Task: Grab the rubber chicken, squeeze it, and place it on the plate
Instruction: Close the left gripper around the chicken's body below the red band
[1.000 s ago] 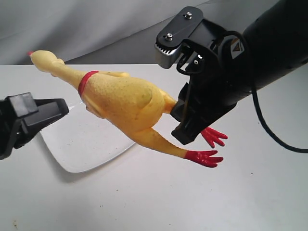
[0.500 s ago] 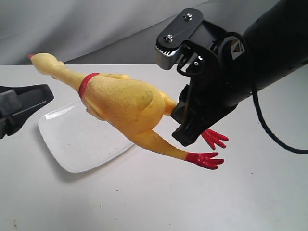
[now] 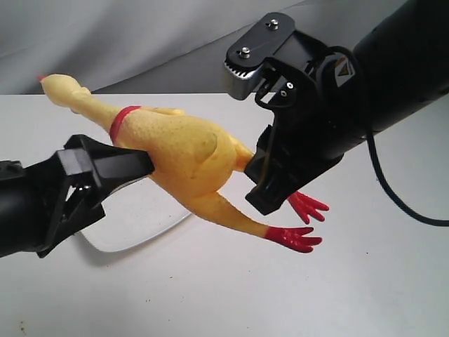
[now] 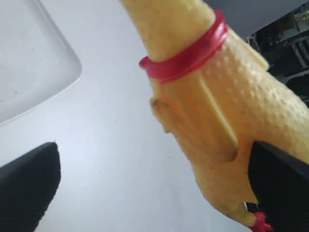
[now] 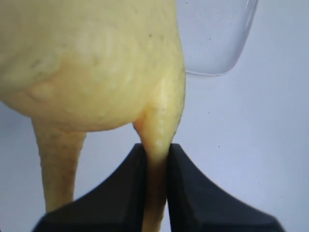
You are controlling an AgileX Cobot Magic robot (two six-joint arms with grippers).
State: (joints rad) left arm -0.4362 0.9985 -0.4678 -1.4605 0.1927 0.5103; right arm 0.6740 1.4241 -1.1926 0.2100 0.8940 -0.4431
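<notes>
Left side: the left gripper has its black fingers wide apart, straddling the body of the long yellow rubber chicken just below its red neck band. One finger touches the bumpy flank and the other stands clear of it. Beneath them the flat glossy white square plate lies bare on the white desk, partly hidden by that gripper. The chicken hangs in the air, head to the left and red feet to the right, with its body roughly over the plate's right-hand part. Right side: the right gripper has its fingers clamped on one thin leg close under the body. Assessment: pick-up complete, squeeze step in hand. The next move calls for the left fingers to close across the soft body while the right grip holds firm. Lowering onto the plate is not yet done.
</notes>
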